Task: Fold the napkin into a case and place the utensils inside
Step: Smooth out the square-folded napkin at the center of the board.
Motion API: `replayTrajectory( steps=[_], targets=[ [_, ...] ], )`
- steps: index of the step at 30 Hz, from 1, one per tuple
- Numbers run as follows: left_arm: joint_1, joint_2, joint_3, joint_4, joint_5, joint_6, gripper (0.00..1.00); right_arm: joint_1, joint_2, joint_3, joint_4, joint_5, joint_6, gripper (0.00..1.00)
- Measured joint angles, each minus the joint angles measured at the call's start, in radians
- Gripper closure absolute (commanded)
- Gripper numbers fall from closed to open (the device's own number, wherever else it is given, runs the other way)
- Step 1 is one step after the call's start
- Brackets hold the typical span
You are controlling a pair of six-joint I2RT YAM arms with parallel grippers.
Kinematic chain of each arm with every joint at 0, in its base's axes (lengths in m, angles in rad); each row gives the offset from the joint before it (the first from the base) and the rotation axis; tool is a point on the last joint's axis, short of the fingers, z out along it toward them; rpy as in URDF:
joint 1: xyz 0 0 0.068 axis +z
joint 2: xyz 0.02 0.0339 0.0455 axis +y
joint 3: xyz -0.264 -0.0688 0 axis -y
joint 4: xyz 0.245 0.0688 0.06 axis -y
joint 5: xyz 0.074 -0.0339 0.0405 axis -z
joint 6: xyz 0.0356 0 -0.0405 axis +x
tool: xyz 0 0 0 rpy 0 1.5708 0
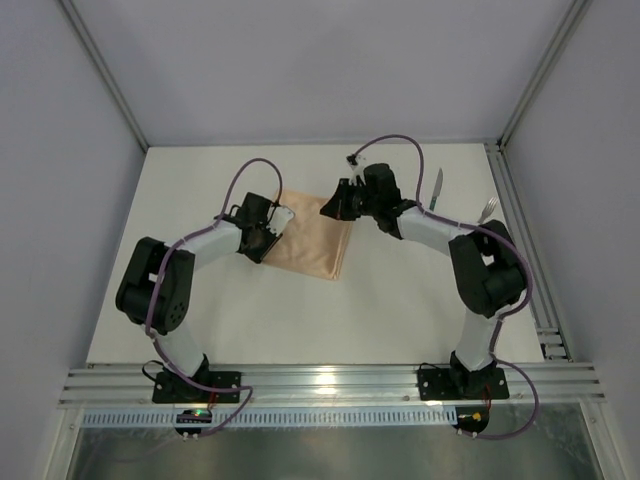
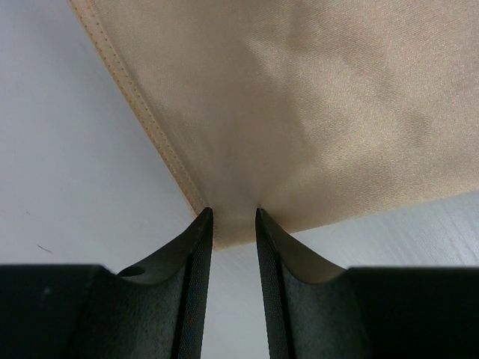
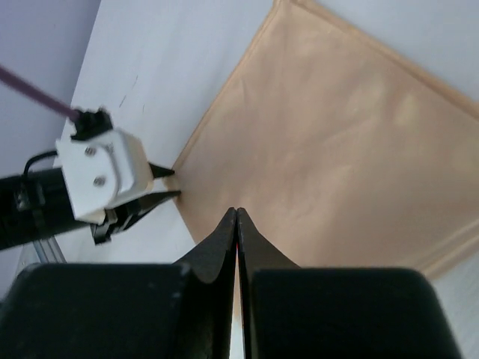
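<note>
The peach-orange napkin lies flat on the white table, with no case formed. My left gripper is at its left corner. In the left wrist view the left gripper is open, and its jaws stand either side of the napkin's corner. My right gripper is in the air above the napkin. In the right wrist view the right gripper is shut, with the napkin showing in the slit between its jaws. The left gripper also shows there. The knife and the fork lie at the far right.
A metal rail runs along the table's right edge, close to the fork. Grey walls enclose the table on three sides. The right arm's elbow stands near the utensils.
</note>
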Motion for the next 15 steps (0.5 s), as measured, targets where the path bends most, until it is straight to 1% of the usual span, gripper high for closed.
replayTrajectory(
  steps=[4,9,10,15],
  targets=[
    [0.000,-0.003,-0.002,-0.002,0.003,0.000,0.68,-0.062,0.138,0.061,0.051,-0.008,0.061,0.96],
    [0.000,-0.003,-0.003,-0.002,0.003,0.003,0.68,-0.136,0.311,0.093,0.024,-0.020,0.149,0.96],
    [0.000,-0.003,-0.003,-0.002,0.003,0.007,0.68,-0.149,0.323,0.104,0.026,-0.038,0.164,0.96],
    [0.000,-0.003,-0.006,0.002,0.007,0.015,0.69,-0.180,0.324,0.121,0.020,-0.012,0.215,0.96]
  ],
)
